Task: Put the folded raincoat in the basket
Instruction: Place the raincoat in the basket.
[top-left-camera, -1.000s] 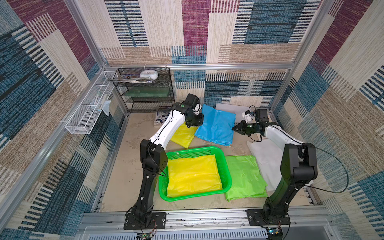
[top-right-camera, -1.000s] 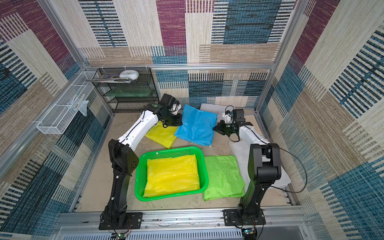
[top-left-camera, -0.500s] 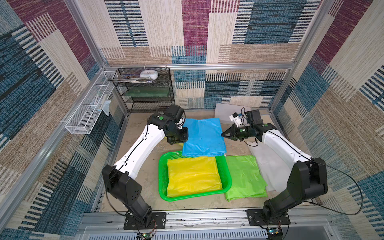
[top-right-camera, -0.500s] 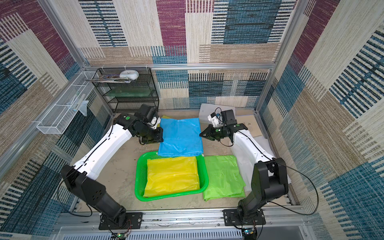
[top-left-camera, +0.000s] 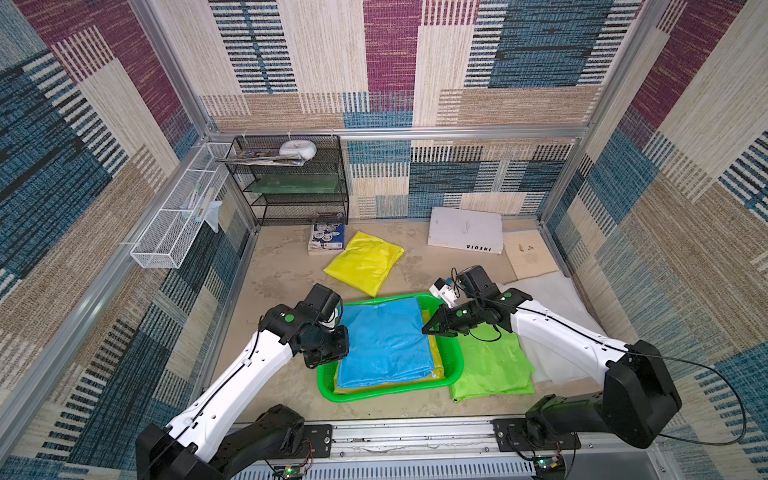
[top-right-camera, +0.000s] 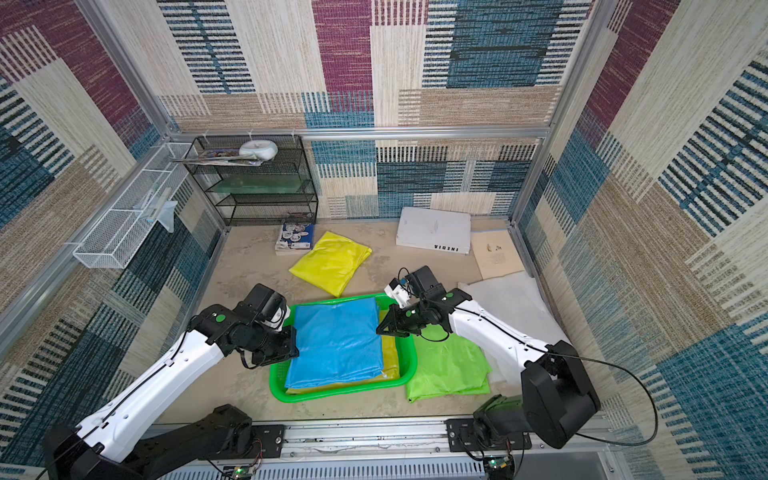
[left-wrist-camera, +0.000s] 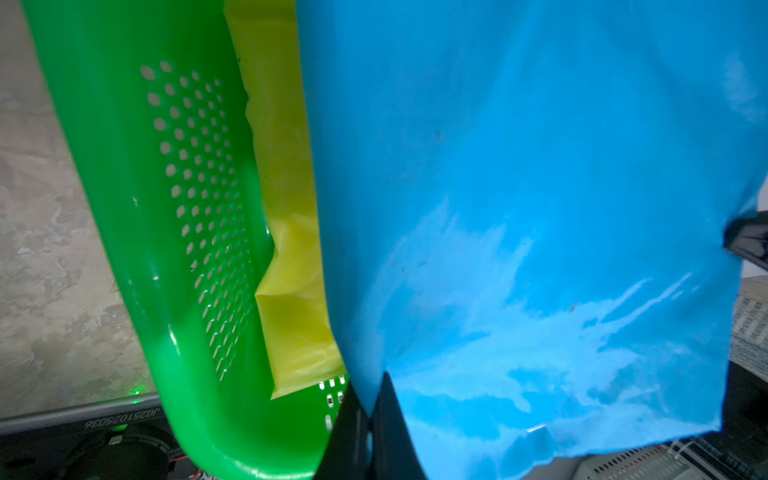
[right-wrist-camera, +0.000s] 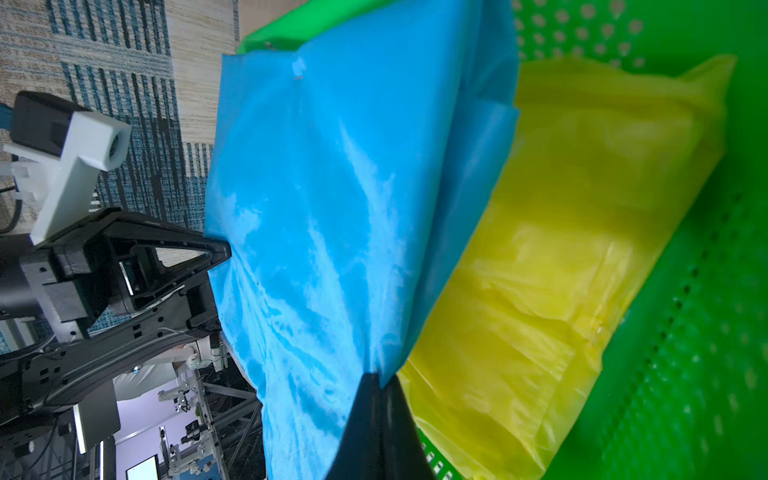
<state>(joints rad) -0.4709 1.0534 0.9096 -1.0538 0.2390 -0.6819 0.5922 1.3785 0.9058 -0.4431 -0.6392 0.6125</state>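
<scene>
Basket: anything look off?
Slightly. The blue raincoat is skewed over the yellow raincoat in the basket, leaving a yellow strip bare. Left end effector and right end effector are shut on its edges. No damage visible.

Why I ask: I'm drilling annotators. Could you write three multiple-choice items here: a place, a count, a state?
1. Where is the blue raincoat? A over the basket; B on the black rack; C on the binder.
2. How many yellow raincoats show? A one; B two; C three.
3. The grippers are: A both open; B both shut on the blue raincoat; C only one shut.
Key: 1 A, it hangs above the basket's yellow raincoat. 2 B, a second yellow raincoat lies behind the basket. 3 B, left gripper and right gripper pinch opposite edges.
</scene>
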